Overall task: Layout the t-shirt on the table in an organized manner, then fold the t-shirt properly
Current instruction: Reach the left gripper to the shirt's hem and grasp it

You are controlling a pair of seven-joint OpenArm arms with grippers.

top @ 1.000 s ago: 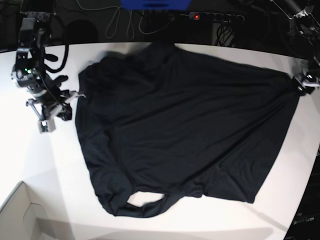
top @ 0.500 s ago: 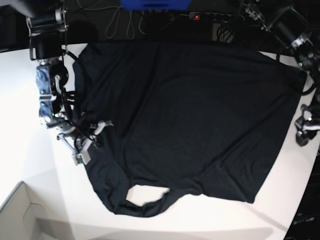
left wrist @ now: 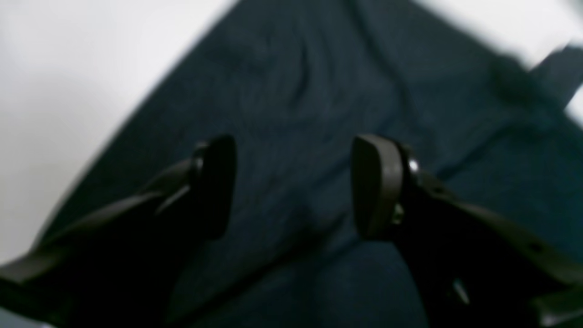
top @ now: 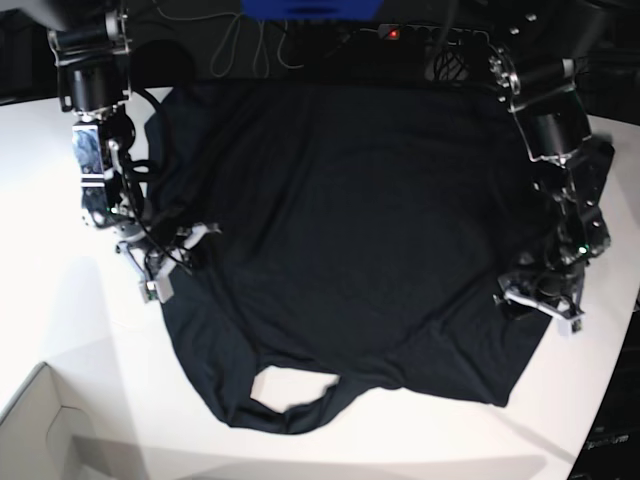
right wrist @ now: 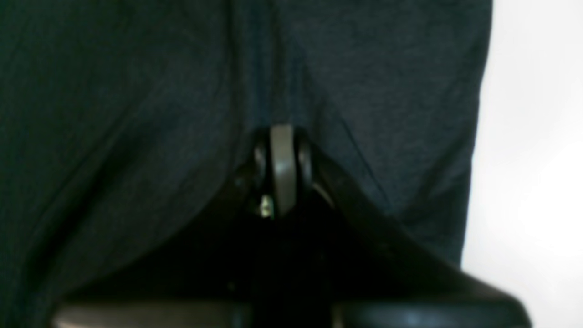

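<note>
The black t-shirt (top: pixel 360 230) lies spread on the white table (top: pixel 60 320), with its collar opening (top: pixel 295 395) toward the front edge. My right gripper (top: pixel 165 268) is at the shirt's left edge. In the right wrist view this gripper (right wrist: pixel 282 159) is shut, and folds of the shirt (right wrist: pixel 136 91) run into its tips. My left gripper (top: pixel 537 303) is over the shirt's right side. In the left wrist view it (left wrist: pixel 294 187) is open and empty just above the fabric (left wrist: pixel 319 82).
A pale cardboard box corner (top: pixel 40 430) sits at the front left. A power strip and cables (top: pixel 430 35) lie in the dark behind the table. Bare white table shows beside the shirt in the wrist views (left wrist: pixel 68 68) (right wrist: pixel 533 114).
My left arm has swung in from the table's right edge and is now over the shirt's right side. My right gripper has stayed at the shirt's left edge. The shirt's back part has shifted farther back.
</note>
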